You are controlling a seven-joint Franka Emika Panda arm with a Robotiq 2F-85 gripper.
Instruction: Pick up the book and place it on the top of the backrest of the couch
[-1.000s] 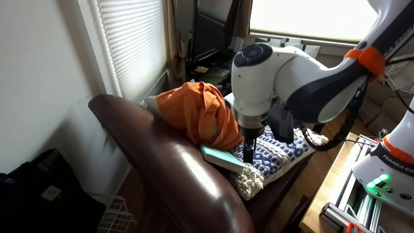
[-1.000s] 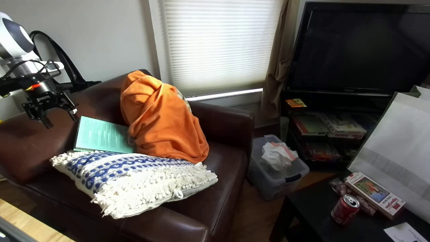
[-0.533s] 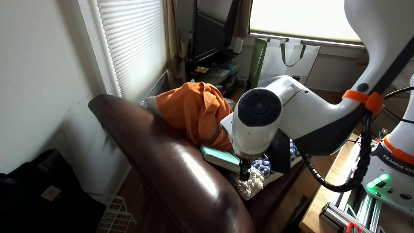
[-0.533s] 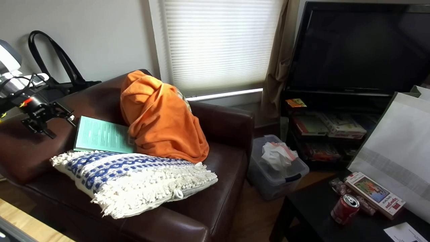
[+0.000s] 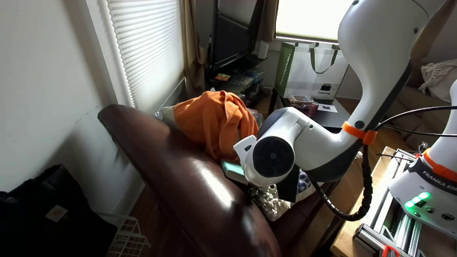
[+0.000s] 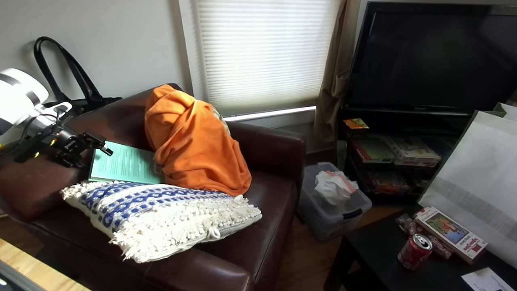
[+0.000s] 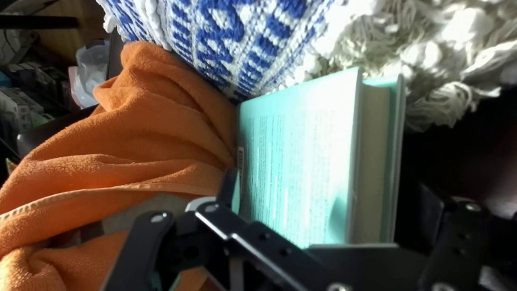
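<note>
Couch (image 6: 270, 190): dark brown leather, partly sunlit, the surface for the whole job.
Gripper (image 7: 329, 194): jaws spread wide, holding nothing; I judge the approach nearly done and the grasp not begun.
Finger (image 7: 460, 226): this one sinks into shadow in the wrist view, so I can't tell whether it touches the book (image 7: 299, 161).
Book: tilted, between the backrest (image 5: 185, 178), the cloth (image 6: 194, 149) and the pillow (image 6: 161, 218), not lifted; its lower end hides behind the gripper in the wrist view, and the arm (image 5: 317, 146) covers much of it in an exterior view. What it rests on I can't see.
Backrest: the goal; left for me are closing, lifting, carrying the book up, laying it on top and letting go. One end runs out of frame in both exterior views.
</note>
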